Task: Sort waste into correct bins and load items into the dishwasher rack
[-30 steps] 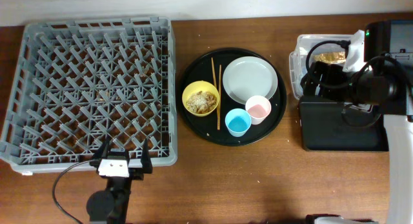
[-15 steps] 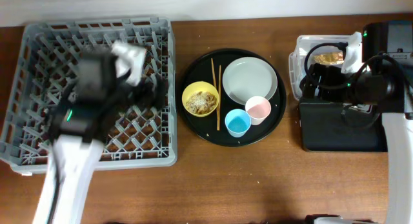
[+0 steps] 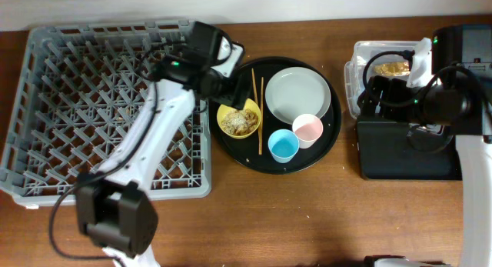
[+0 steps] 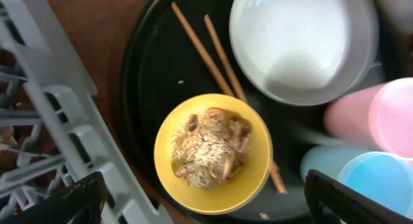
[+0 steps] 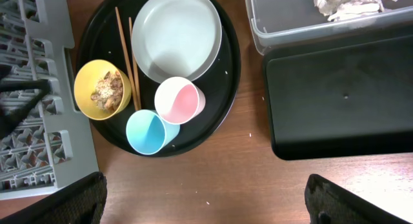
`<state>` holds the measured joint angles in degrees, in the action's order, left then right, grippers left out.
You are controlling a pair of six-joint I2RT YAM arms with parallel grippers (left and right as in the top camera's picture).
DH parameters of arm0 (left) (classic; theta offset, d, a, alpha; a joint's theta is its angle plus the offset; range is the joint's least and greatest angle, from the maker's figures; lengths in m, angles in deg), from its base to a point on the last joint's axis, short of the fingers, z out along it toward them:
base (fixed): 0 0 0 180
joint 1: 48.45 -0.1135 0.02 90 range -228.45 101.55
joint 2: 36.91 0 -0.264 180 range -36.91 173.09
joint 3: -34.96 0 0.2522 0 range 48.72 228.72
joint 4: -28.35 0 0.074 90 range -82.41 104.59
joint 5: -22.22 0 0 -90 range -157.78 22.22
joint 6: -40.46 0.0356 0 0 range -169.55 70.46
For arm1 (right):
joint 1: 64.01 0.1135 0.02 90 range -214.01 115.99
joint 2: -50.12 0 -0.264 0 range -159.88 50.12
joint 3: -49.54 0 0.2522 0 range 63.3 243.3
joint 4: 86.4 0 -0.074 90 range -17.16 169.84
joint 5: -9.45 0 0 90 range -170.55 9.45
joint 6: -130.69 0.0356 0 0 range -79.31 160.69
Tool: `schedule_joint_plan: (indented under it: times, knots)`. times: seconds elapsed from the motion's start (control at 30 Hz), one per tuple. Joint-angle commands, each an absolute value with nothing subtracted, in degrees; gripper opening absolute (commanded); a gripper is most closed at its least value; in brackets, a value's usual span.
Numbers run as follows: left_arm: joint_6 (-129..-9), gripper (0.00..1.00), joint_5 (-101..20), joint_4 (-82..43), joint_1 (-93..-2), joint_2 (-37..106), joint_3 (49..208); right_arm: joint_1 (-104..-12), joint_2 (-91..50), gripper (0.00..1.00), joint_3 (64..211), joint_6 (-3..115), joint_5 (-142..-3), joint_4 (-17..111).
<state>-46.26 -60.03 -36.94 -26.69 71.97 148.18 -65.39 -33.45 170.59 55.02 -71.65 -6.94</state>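
Observation:
The yellow bowl holds brownish food scraps with rice and sits on the round black tray with the grey-green plate, pink cup, blue cup and two chopsticks. My left gripper is open and empty, hovering over the bowl's back edge. My right gripper is open and empty, high by the clear tub, which holds the wrapper and white tissue. The black tray bin lies in front of the tub.
The grey dishwasher rack fills the left of the table, its right wall close to the round tray. My left arm stretches over the rack's right part. A few rice grains lie on the wood.
My left arm swung from the table's front edge across the rack to above the yellow bowl. The right arm has barely moved.

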Motion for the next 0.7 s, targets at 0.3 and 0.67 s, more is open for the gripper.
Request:
schedule_joint_plan:
  times: [0.3,0.67]
  knots:
    - [-37.43,0.89,-71.92,-29.55,-23.37,83.42,149.05,-65.02,-33.30,0.98,170.69,54.43,-72.39,-7.84]
    - [-66.08,0.89,-73.61,-58.93,-38.36,81.87,178.71,-49.68,-44.51,0.88,167.44,59.67,-68.56,13.43]
